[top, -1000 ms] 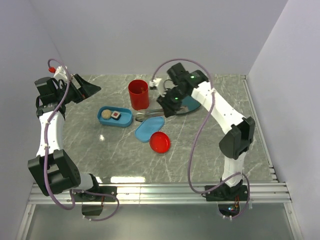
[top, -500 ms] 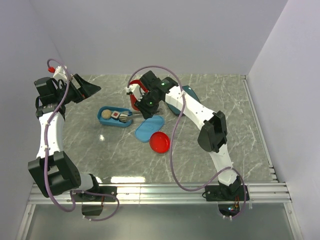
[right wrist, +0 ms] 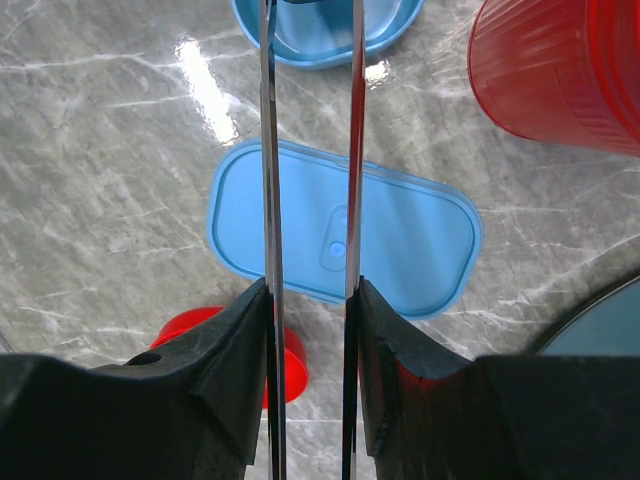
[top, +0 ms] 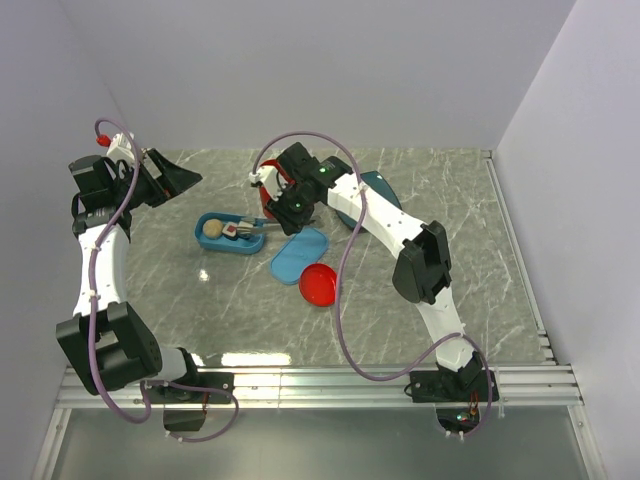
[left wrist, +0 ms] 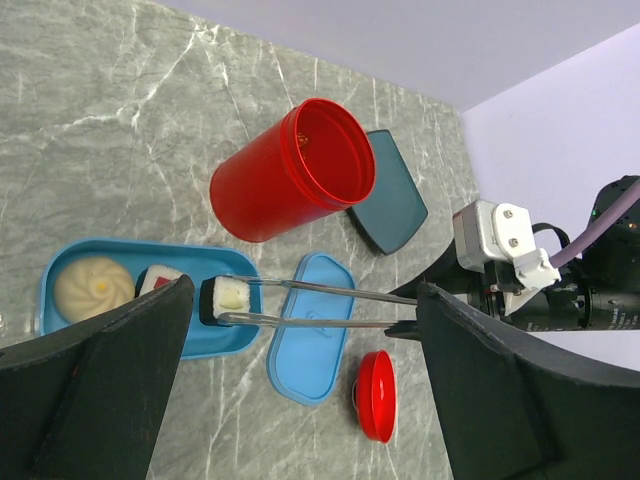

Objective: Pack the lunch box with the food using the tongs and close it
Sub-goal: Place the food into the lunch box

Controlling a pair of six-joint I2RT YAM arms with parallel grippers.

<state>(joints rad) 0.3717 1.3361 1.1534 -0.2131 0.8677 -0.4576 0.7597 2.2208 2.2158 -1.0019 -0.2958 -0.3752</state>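
The light-blue lunch box (left wrist: 70, 330) lies open, with a beige ball (left wrist: 92, 288) and a red-centred roll (left wrist: 160, 278) inside. Its lid (left wrist: 315, 345) rests flat on the table beside it. My right gripper (right wrist: 308, 300) is shut on the silver tongs (right wrist: 266, 150), whose two arms run between its fingers. The tongs' tips pinch a white roll with a dark wrap (left wrist: 225, 298) over the box's right end. My left gripper (top: 180, 178) hangs open and empty, high at the back left, looking down on the box (top: 205, 240).
A red cup (left wrist: 295, 170) stands just behind the box and the tongs. Behind the right arm lies a dark teal plate (left wrist: 390, 195). A small red lid (top: 320, 285) sits in front of the blue lid (top: 300, 255).
My right arm has swung left from the teal plate to the lunch box, carrying the tongs with the roll. The left arm has not moved.
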